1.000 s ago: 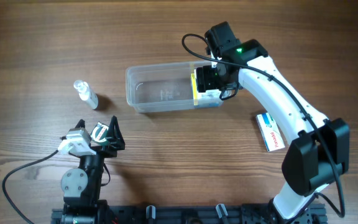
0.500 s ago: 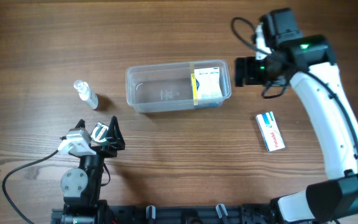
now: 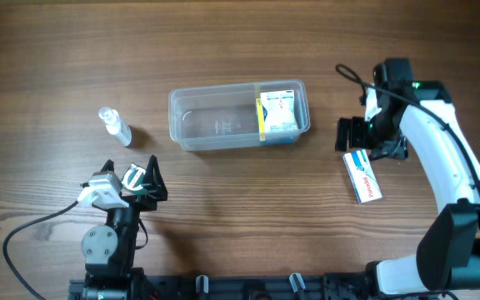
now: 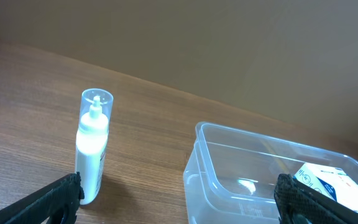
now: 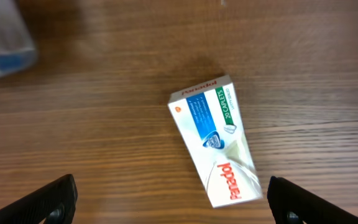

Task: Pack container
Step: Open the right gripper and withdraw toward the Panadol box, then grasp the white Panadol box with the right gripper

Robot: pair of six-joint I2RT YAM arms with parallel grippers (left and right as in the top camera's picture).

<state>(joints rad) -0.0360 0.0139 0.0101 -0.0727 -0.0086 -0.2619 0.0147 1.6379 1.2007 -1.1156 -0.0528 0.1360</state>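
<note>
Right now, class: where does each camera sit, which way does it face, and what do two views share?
Overhead: above table, looking straight down; left gripper, right gripper, clear container, spray bottle, Panadol box.
Left wrist: low, facing bottle and container; own fingertips at bottom corners.
Right wrist: looking down at Panadol box; own fingertips at bottom corners.
Shared: overhead and left wrist show bottle, container.

Soft, even light is falling from above, throwing only faint shadows on the table. My right wrist camera is blurring the container at its corner, while the tablet box is reading crisp.
</note>
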